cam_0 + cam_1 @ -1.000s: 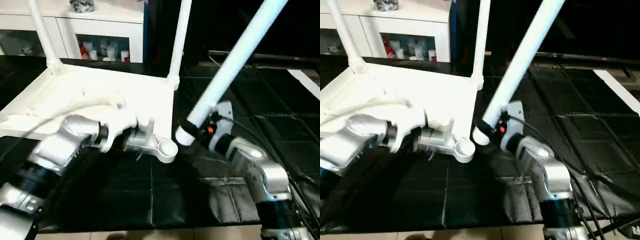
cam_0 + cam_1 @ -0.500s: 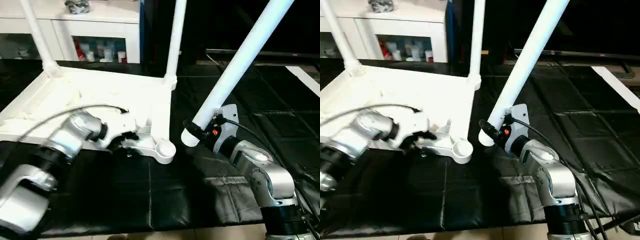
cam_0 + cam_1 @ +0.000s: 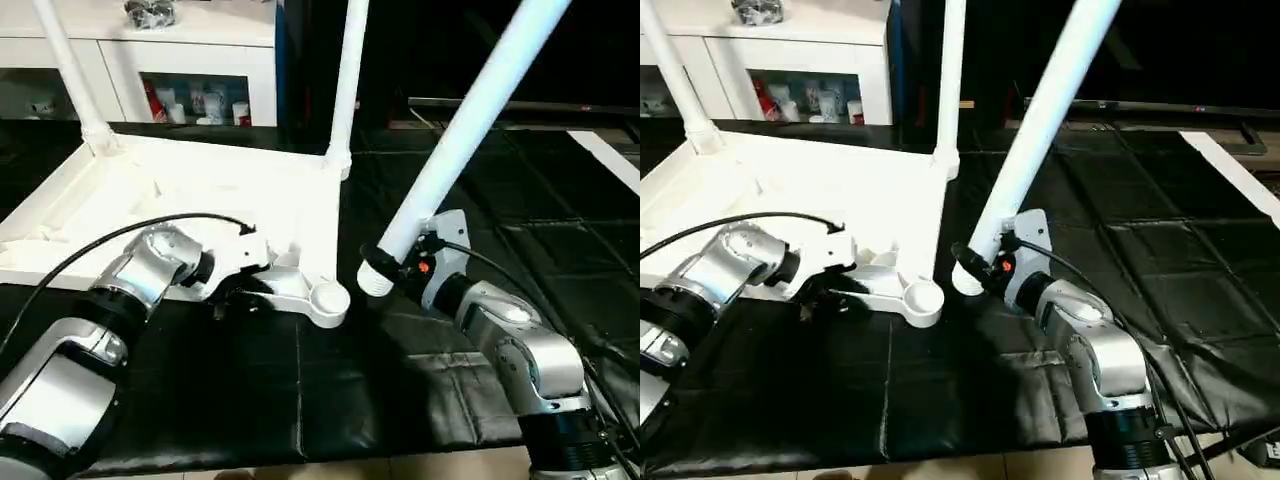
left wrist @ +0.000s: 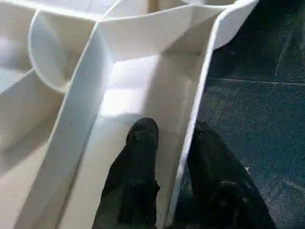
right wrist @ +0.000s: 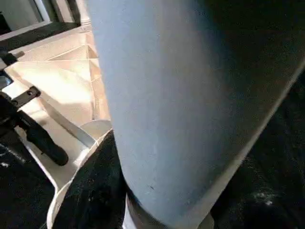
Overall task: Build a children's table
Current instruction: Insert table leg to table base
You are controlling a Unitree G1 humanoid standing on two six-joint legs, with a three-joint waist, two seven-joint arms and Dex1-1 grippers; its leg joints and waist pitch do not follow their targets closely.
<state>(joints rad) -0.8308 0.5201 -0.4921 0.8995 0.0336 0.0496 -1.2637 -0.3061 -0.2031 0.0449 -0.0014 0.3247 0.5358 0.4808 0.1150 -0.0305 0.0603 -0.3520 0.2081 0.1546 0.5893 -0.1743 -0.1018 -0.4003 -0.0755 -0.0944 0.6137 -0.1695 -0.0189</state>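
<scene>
Left wrist view is the clearest bit: the left end effector [image 4: 174, 157] has its two black fingers straddling the tabletop's outer rim wall, one finger [image 4: 138, 157] inside the ribbed underside and the other outside over the black mat. They are still closing around that thin wall, so I'd call it not yet grasping the rim.

From the head cameras, the white tabletop [image 3: 200, 195] lies upside down on the black worktop [image 3: 330, 400], ribs facing up. Landmark for everything else: the empty round corner socket [image 3: 328, 298] at the tabletop's near corner. The left end effector sits on the rim just beside that socket, on the robot's left of it.

Two legs are already standing upright in the far corners: one far leg [image 3: 345, 80] straight back from the socket along the tabletop's edge, the other far leg [image 3: 70, 70] diagonally across from it.

The right end effector [image 3: 400, 265] is clamped around a third leg [image 3: 470, 120] close to its flared end. That leg tilts up and away from the socket, and its flared end [image 3: 375, 280] hangs just beside the socket on the robot's right, apart from it, not inserted.

Beyond the tabletop stands a white cabinet [image 3: 190, 50] with glass doors.
</scene>
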